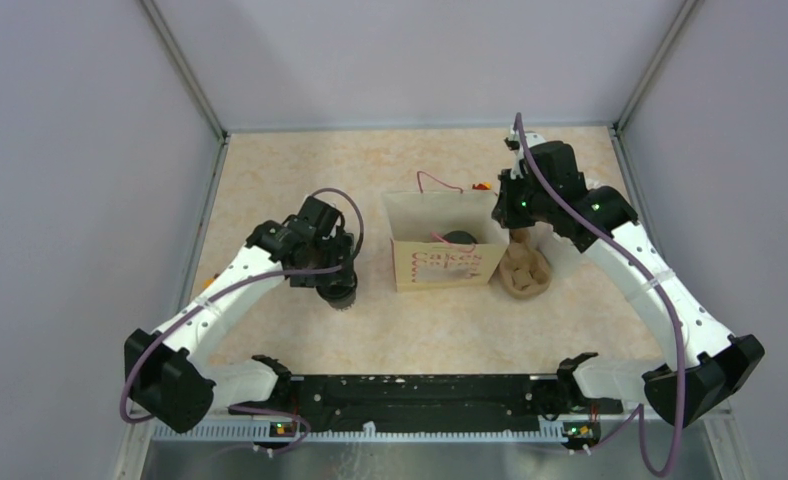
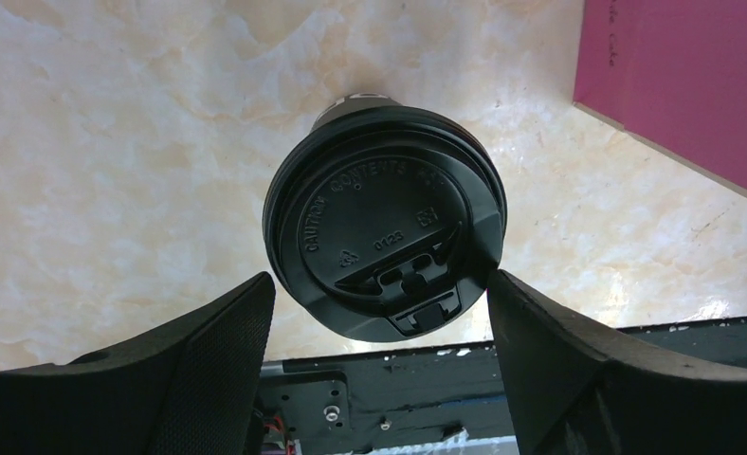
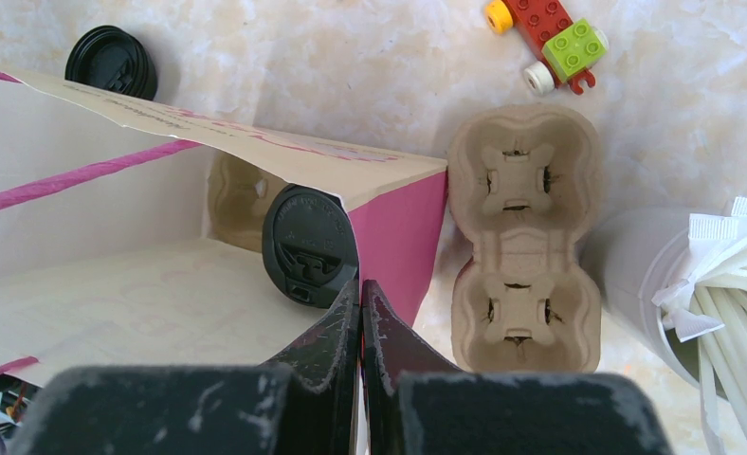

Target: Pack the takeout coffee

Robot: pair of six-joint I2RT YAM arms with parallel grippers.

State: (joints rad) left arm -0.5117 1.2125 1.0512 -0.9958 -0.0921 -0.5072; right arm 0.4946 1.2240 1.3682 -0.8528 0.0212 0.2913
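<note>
Seen from above, a paper bag (image 1: 440, 255) with pink lettering stands open in the middle of the table (image 1: 300, 180). The packed cup (image 1: 459, 239), black-lidded, already sits inside the bag. The loose cup (image 1: 338, 288) stands on the table to the left of the bag, directly under the left end effector (image 1: 332, 272), so half the order looks packed. The right end effector (image 1: 518, 232) hangs at the bag's right edge, above a brown pulp carrier (image 1: 525, 270) lying just right of the bag. In the left wrist view, the loose cup's lid fills the centre. The left end effector is spread wide, with one of its fingers (image 2: 209, 351) on each side of the rim. They sit so close that contact is hard to judge, though no squeeze shows. This straddle probably lines up a grasp around the cup. The bag's pink side shows at the upper right. In the right wrist view, the right end effector is pressed fully shut with the bag's rim pinched between its tips. They grip the bag's right wall, apparently steadying the mouth for loading. The packed cup leans inside against a second pulp carrier (image 3: 242, 190). Right of the bag lie the spare carrier, a cup of white straws (image 3: 692, 294) and a toy brick car (image 3: 550, 33).
</note>
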